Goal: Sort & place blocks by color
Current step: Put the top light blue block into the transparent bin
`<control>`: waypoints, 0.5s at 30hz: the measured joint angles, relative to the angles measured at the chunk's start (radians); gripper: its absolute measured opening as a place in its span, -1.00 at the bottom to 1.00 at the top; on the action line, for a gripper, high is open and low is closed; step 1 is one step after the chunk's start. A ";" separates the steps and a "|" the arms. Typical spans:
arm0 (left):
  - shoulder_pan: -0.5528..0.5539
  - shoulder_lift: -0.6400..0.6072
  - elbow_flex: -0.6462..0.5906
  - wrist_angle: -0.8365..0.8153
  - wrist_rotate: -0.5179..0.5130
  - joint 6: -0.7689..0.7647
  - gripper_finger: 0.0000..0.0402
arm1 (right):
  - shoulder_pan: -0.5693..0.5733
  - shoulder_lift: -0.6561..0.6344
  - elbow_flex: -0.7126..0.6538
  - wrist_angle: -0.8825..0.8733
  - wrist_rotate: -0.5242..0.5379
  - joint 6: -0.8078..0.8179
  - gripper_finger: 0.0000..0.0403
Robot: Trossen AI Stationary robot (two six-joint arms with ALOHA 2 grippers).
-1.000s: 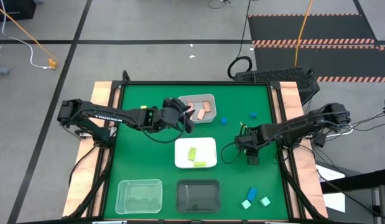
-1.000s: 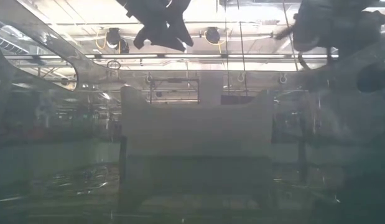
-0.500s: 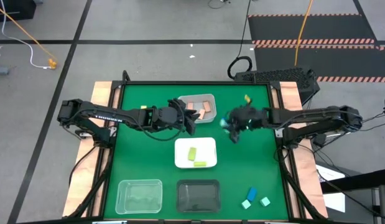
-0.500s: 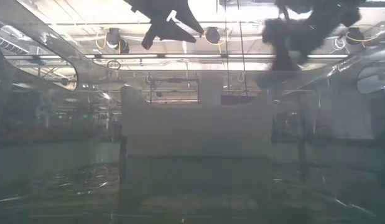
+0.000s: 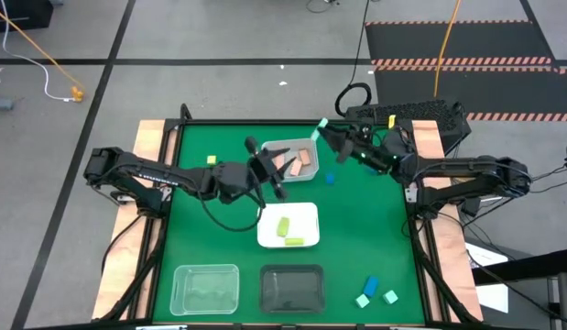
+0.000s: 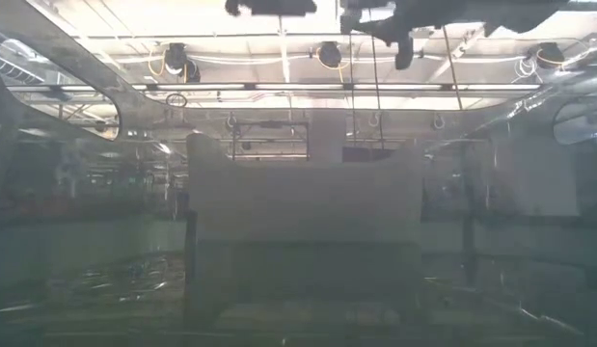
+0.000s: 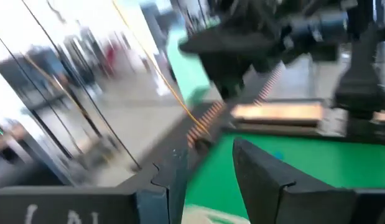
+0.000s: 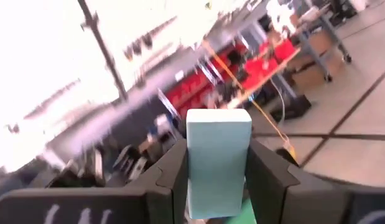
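My right gripper (image 5: 329,130) is raised over the table's far edge, beside the grey tray (image 5: 310,144), and is shut on a pale mint block (image 5: 321,123) (image 8: 218,155). My left gripper (image 5: 263,167) (image 7: 208,168) is open and holds nothing; it is raised at the grey tray's left side. Pink blocks (image 5: 296,161) lie in the grey tray. Two yellow-green bars (image 5: 288,229) lie in the white tray (image 5: 310,213). On the mat lie a yellow-green cube (image 5: 211,160), a blue block (image 5: 330,178), and a blue and two mint blocks (image 5: 372,291) near the near right corner. My right gripper pinches the mint block (image 8: 218,186) between its two fingers (image 8: 173,180), one on each opposite side face. The block's free end (image 8: 218,118) sticks out past the fingertips. The fingers slant up toward the table's far side, and the block is lifted clear.
A clear tray (image 5: 206,288) and a black tray (image 5: 292,290) sit along the near edge. Bare green mat (image 5: 219,211) lies between the trays and at the right. A black cable and keyboard (image 5: 402,112) lie beyond the far right corner.
My right gripper has swung from low over the mat's right side toward the far edge and up, tipping its fingers upward with the mint block between them. My left gripper has risen beside the grey tray and tipped its fingers upward.
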 joint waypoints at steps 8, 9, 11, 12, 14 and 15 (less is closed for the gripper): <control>0.048 0.000 0.000 0.183 -0.002 0.171 -0.36 | 0.000 0.136 0.000 0.312 0.000 0.138 -0.48; 0.053 0.000 0.000 0.185 0.010 0.171 -0.36 | 0.001 0.152 0.000 0.334 -0.001 0.153 -0.48; 0.059 0.000 0.000 0.183 0.059 0.171 -0.36 | 0.001 0.178 0.000 0.359 -0.003 0.181 -0.48; 0.061 0.000 0.000 0.183 0.081 0.171 -0.36 | 0.002 0.188 0.000 0.367 -0.004 0.192 -0.48; 0.064 0.000 0.000 0.185 0.116 0.169 -0.36 | 0.002 0.201 0.000 0.370 -0.005 0.211 -0.48; 0.064 0.000 0.000 0.186 0.129 0.164 -0.36 | 0.002 0.205 0.000 0.370 -0.005 0.217 -0.48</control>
